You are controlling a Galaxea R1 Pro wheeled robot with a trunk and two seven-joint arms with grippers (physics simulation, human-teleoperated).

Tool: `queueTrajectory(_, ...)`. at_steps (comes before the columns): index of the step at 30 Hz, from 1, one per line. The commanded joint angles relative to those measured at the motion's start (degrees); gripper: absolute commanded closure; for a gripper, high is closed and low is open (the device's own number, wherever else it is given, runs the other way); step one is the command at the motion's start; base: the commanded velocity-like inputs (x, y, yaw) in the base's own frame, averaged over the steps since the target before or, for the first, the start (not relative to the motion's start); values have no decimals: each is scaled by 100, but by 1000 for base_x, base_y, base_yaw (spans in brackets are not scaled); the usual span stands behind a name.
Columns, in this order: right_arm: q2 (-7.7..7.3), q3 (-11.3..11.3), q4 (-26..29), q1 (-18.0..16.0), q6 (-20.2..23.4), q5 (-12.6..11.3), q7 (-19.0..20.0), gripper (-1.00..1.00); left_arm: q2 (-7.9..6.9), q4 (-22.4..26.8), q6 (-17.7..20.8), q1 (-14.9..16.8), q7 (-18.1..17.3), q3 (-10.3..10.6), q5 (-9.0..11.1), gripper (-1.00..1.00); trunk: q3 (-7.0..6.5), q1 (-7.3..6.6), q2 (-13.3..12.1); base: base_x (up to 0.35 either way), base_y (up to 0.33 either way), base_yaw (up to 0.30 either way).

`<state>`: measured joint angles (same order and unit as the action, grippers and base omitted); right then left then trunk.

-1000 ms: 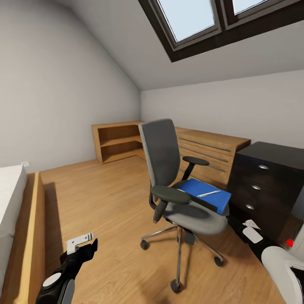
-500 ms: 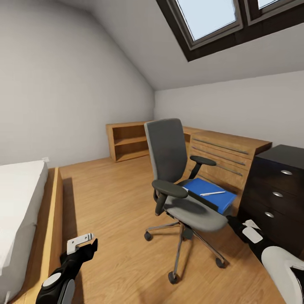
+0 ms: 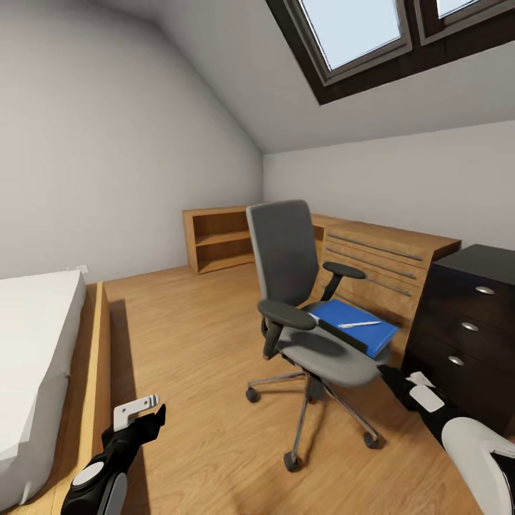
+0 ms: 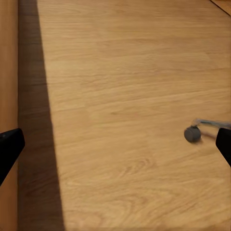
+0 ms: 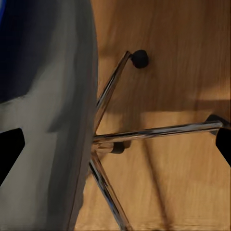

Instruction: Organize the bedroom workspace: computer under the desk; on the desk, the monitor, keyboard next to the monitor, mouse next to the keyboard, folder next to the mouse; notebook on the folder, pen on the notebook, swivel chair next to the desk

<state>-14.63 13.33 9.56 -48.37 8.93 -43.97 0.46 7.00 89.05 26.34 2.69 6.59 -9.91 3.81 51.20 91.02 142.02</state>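
Note:
The grey swivel chair (image 3: 290, 275) stands on the wood floor in the middle of the room. On its seat lies the blue folder (image 3: 361, 330), and the white pen (image 3: 360, 325) rests on top of it. At the far right are the dark drawers of the black desk (image 3: 468, 325). My right gripper (image 3: 395, 377) hangs open low beside the seat, looking down past the grey seat (image 5: 57, 120) at the chrome base (image 5: 154, 132). Further left, my left gripper (image 3: 143, 411) is open over bare floor, holding nothing. The computer, monitor, keyboard, mouse and notebook are out of view.
A bed (image 3: 36, 350) with a wooden frame runs along the left. A light wood chest (image 3: 383, 261) and an open shelf unit (image 3: 214, 239) line the back wall. One chair castor (image 4: 192, 134) sits on the floor ahead of the left gripper. A skylight (image 3: 357, 32) is overhead.
The camera has swung left, so the chair, the chest and the desk sit further right in the picture and more of the bed shows. Both arms keep their pose.

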Motion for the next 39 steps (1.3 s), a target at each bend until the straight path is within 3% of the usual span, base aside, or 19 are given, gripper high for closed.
queueTrajectory(1,5,-41,-26,6,187,-15,74,-100,3,7,29,4,24,-2,41,-100,7,0,1,0,0,0)
queueTrajectory(11,9,-33,-42,12,1016,-15,550,-100,3,7,29,4,23,-2,41,-100,7,0,1,0,0,0)
queueTrajectory(18,16,-38,-46,12,1085,-15,667,-100,3,7,29,4,23,-2,41,-100,7,0,1,0,0,0)
queueTrajectory(19,16,-38,-50,13,1090,-15,753,-100,3,7,29,4,21,-2,41,-100,7,0,1,0,0,0)
queueTrajectory(20,14,-36,-71,19,1155,-11,1167,-100,3,7,35,4,22,-2,41,-100,7,0,1,0,0,0)
queueTrajectory(23,6,-35,-84,20,1292,-7,1541,-100,3,7,37,4,20,-2,41,-100,7,0,1,-99,43,0)
queueTrajectory(35,27,-46,-244,20,1565,-6,1624,-100,3,7,45,4,18,-2,41,-100,7,0,1,-118,50,0)
queueTrajectory(39,30,-51,-252,20,1636,2,1926,-100,3,7,42,4,18,-2,41,-100,7,0,1,-7,3,0)
